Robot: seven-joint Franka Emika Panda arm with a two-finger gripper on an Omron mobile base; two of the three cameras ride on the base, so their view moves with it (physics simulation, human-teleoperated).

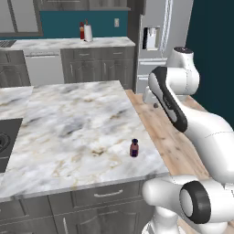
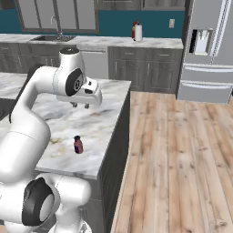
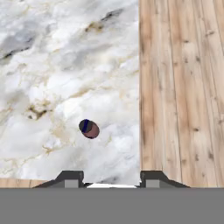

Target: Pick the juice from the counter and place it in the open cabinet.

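Note:
The juice (image 1: 134,148), a small dark purple bottle with a reddish-pink top and dark cap, stands upright on the marble island counter (image 1: 73,128) near its front right corner. It appears again in the right base view (image 2: 78,144) and, from above, in the hand view (image 3: 89,128). My gripper (image 2: 80,105) hangs above the counter, pointing down, much higher than the bottle and well clear of it. In the hand view the gripper (image 3: 111,179) is open, its fingertips (image 3: 70,177) wide apart with nothing between them. The open cabinet is out of view.
A dark cooktop (image 1: 7,141) is set in the island at the left. Wooden floor (image 2: 173,159) lies right of the island edge. A fridge (image 2: 205,50) stands at the back right. A red bottle and paper towel roll (image 2: 138,32) sit on the far counter.

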